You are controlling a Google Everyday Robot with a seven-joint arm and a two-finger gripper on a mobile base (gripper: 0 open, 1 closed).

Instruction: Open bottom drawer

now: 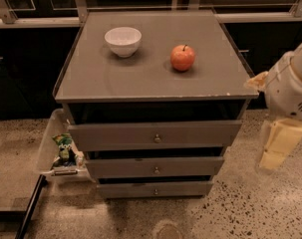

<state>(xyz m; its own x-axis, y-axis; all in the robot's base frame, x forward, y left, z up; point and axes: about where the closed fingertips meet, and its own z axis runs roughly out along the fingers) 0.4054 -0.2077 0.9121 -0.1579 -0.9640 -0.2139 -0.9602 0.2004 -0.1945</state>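
The bottom drawer (155, 188) is the slimmest grey front at the foot of the cabinet, with a small round metal knob (156, 191) at its centre. It looks pushed in. Above it are the middle drawer (155, 167) and the taller top drawer (155, 134). My gripper (277, 144) hangs as a cream-coloured piece below the white arm (289, 86) at the right edge of the view. It is to the right of the cabinet, apart from it and well above the bottom drawer's knob.
A white bowl (123, 40) and a red apple (183, 58) sit on the grey cabinet top (150, 78). A clear plastic bin (48, 146) holding a green packet (65, 147) hangs on the cabinet's left side. Speckled floor (240, 213) lies in front.
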